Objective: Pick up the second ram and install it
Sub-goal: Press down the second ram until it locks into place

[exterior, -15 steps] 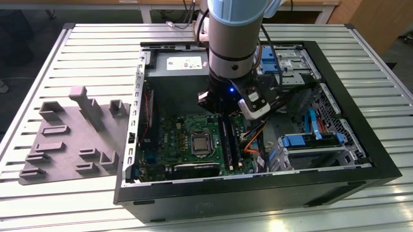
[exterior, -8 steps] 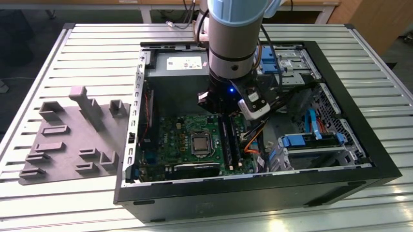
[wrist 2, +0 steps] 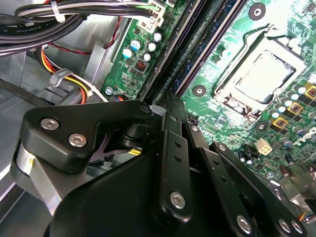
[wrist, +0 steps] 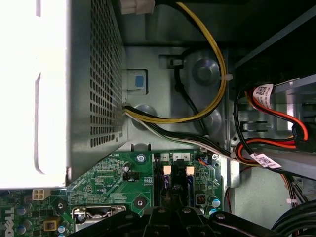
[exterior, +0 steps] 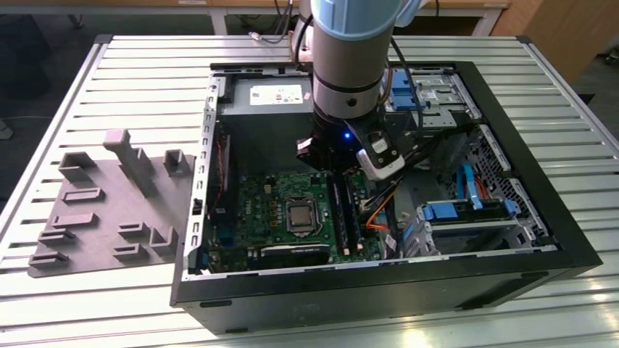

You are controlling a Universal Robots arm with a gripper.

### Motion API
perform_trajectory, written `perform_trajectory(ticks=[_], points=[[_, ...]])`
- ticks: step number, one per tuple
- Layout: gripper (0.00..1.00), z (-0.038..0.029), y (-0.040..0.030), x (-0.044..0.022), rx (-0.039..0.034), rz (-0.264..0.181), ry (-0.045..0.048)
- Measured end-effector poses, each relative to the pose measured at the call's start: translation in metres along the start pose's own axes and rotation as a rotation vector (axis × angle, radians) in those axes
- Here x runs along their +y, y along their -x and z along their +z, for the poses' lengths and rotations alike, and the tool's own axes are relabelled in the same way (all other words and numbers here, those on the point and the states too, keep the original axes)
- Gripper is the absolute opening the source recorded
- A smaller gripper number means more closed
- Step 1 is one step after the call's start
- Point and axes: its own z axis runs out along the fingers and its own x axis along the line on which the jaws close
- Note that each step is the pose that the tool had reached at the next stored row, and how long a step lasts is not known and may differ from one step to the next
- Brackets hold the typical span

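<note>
In the second wrist view my gripper [wrist 2: 168, 101] has its black fingers drawn together with no gap between them. Its tip hangs just over the long black memory slots [wrist 2: 197, 54], beside the green motherboard [wrist 2: 276, 29] and its CPU socket [wrist 2: 261, 74]. I cannot tell the second ram apart from the dark slots or see it between the fingers. The first wrist view has the slot ends with their white latches [wrist: 166, 170] just ahead of the gripper links. In the exterior view the arm [exterior: 349, 72] reaches down into the open computer case [exterior: 387, 283] above the slots [exterior: 343, 210].
A light grey plastic tray [exterior: 97, 210] with raised blocks and a tall post lies on the slatted table at the exterior view's left. Inside the case, bundled cables [wrist 2: 74, 15], the perforated power supply [wrist: 94, 84] and blue drive bays [exterior: 464, 210] crowd around the arm.
</note>
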Motion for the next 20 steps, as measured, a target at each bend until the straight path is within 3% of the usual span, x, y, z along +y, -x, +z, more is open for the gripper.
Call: perform_trajectory(ticks=[7, 20], points=[[0.11, -0.0022, 0.0002, 0.0002, -0.0004, 0.0, 0.0009], [0.11, -0.0161, 0.0009, 0.0009, -0.0001, 0.0, -0.0001]])
